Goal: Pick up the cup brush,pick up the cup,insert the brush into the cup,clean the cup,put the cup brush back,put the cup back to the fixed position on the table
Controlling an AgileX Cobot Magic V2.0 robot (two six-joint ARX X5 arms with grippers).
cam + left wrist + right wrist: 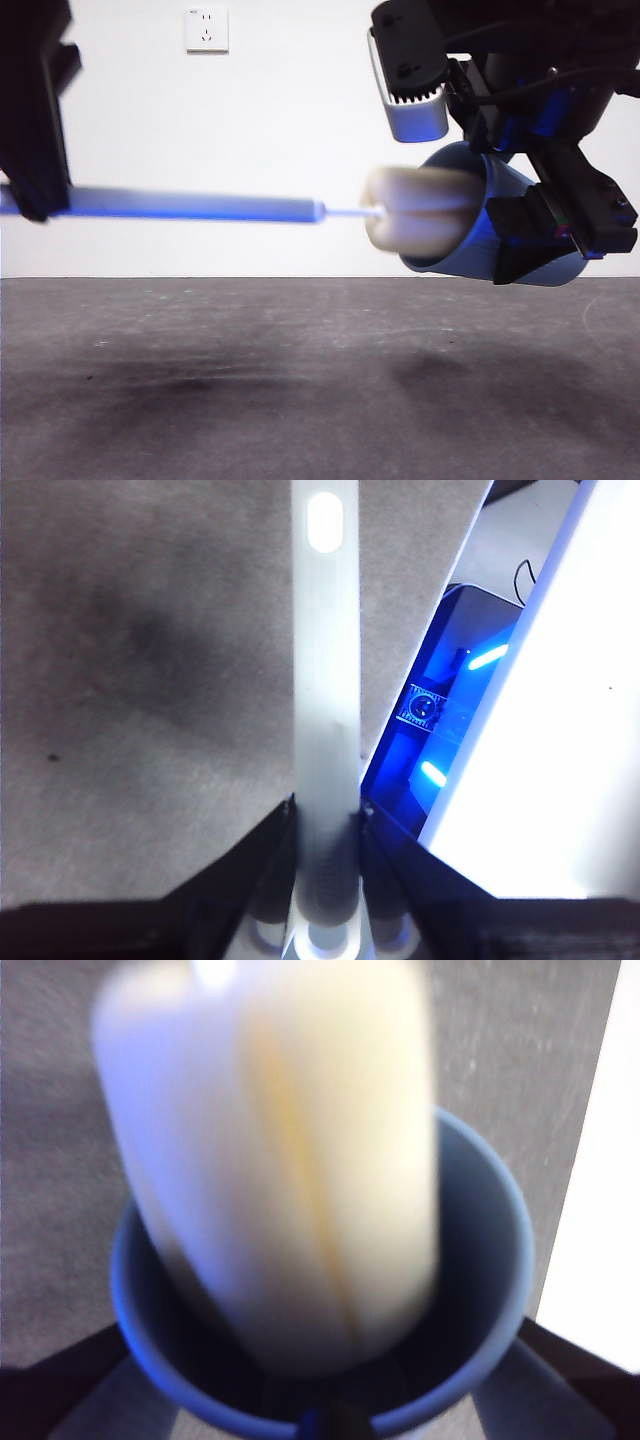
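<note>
The cup brush (200, 207) is held level in the air, well above the table (300, 380). My left gripper (35, 190) at the far left is shut on its handle (325, 730). The cream sponge head (415, 222) is partly inside the mouth of the light blue cup (490, 225), which lies tilted on its side in the air at the right. My right gripper (565, 235) is shut on the cup. In the right wrist view the sponge head (280, 1160) fills the cup's opening (480, 1250), blurred.
A white wall with a socket (206, 29) stands behind the table. The table edge and a blue-lit device (440, 720) show in the left wrist view. Shadows of both arms lie on the table surface.
</note>
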